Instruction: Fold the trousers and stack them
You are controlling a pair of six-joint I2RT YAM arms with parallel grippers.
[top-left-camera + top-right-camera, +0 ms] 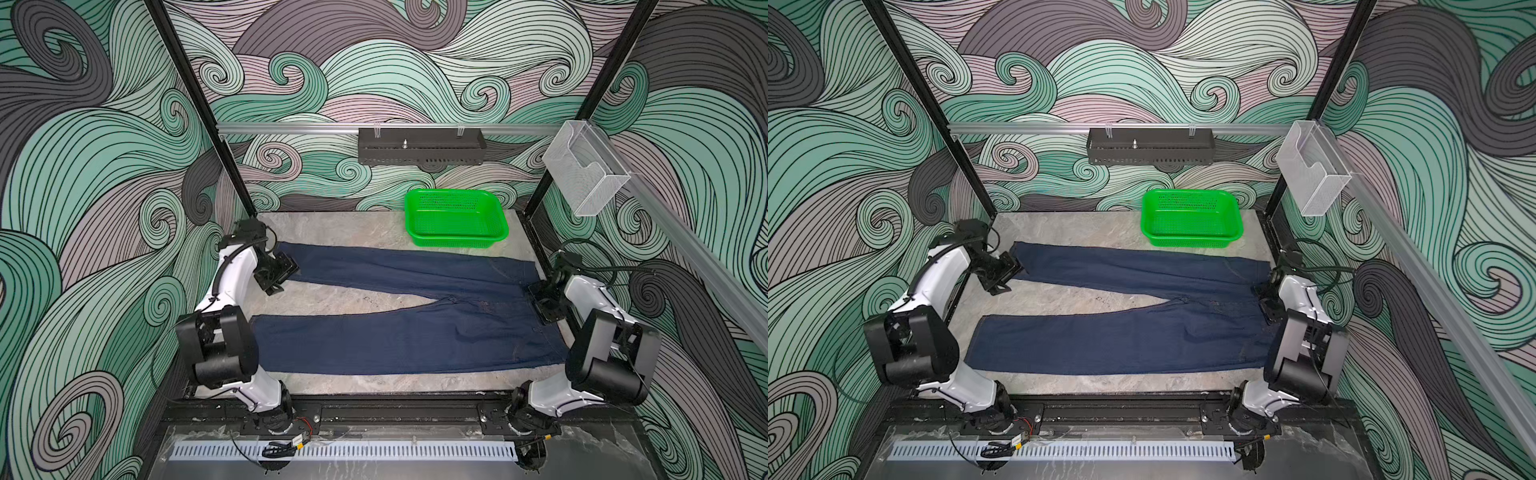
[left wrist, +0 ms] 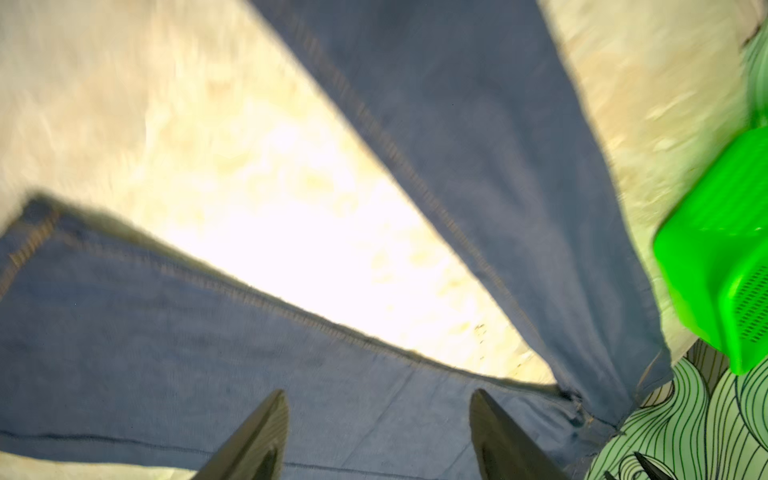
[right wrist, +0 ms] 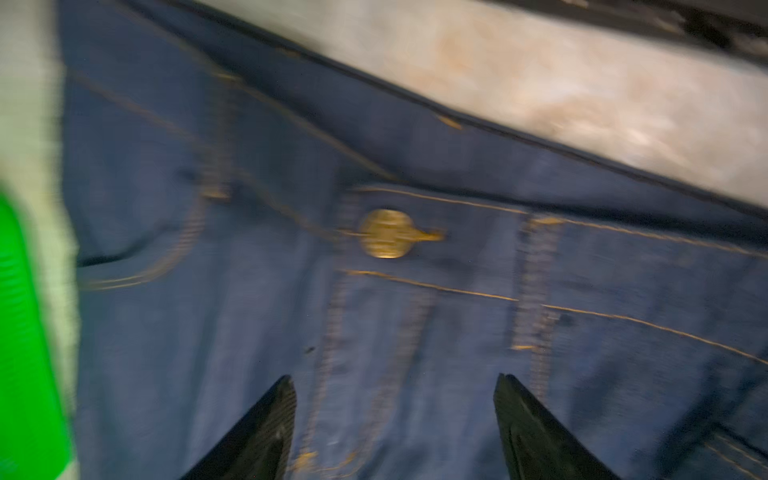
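Left arm [image 1: 232, 270] elbow-bent over trousers [image 1: 395, 336] hem; right arm [image 1: 590, 291] over waistband; fingers [image 2: 257, 436] spread.

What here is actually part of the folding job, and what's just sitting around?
Part of the job: trousers, spread flat; left tool, open; right tool, open.
Just lying about: green basket; black rack on the back rail; clear holder.

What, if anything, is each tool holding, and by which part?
Nothing. The left tool and the right tool both stand open over the trousers, gripping no cloth.
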